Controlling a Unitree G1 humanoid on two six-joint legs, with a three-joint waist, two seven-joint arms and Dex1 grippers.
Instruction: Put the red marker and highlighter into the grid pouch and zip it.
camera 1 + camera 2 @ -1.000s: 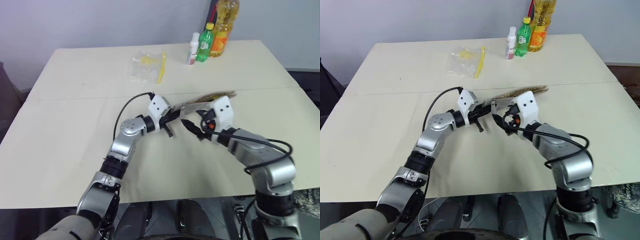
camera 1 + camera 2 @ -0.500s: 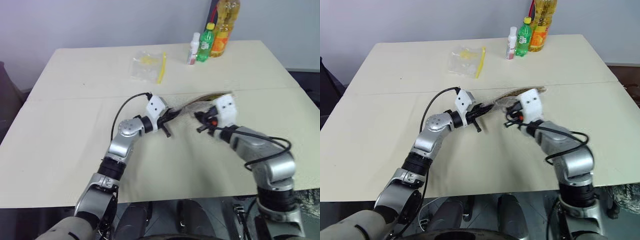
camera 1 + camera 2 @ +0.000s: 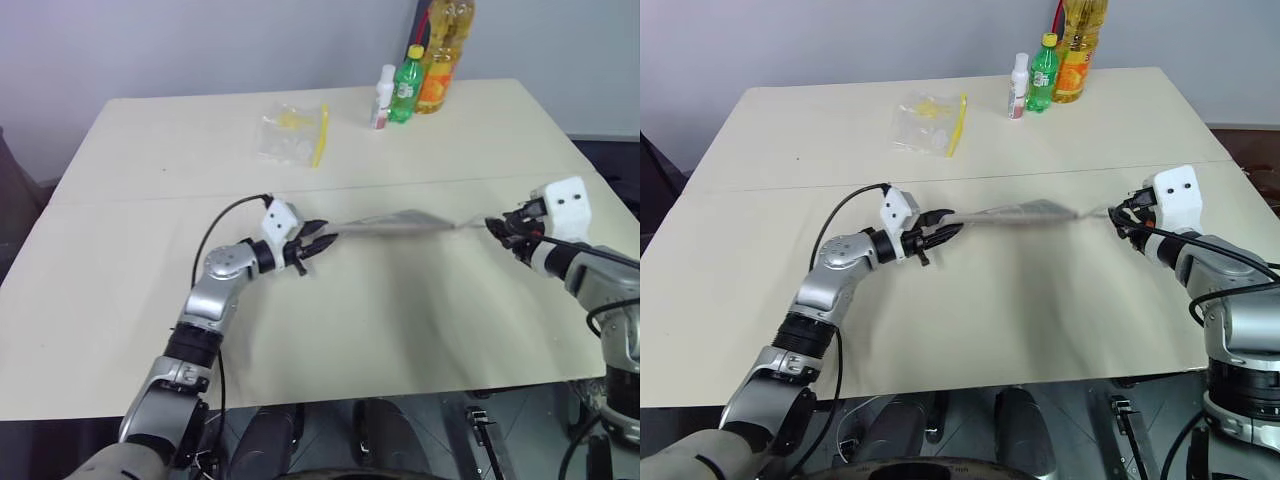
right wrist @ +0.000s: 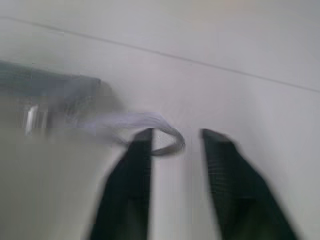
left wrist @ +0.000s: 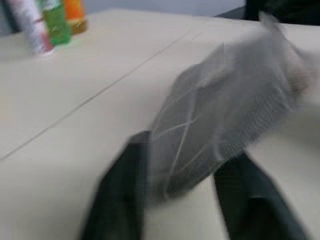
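Grid pouch (image 3: 395, 221) hangs above the beige table (image 3: 150, 300) between both arms' parted jaws, grey wall behind.

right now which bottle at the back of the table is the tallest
The orange-labelled yellow bottle, at the right end of the row; it rises above the green bottle and the small white bottle.

Looks like a plain test room or lab rather than a home; wide, pale beige tabletop (image 3: 150, 300) of two slabs joined at a seam; bare grey-white wall (image 3: 200, 45) behind; a few plastic drink bottles (image 3: 425, 75) grouped at the far edge; dark floor beyond.
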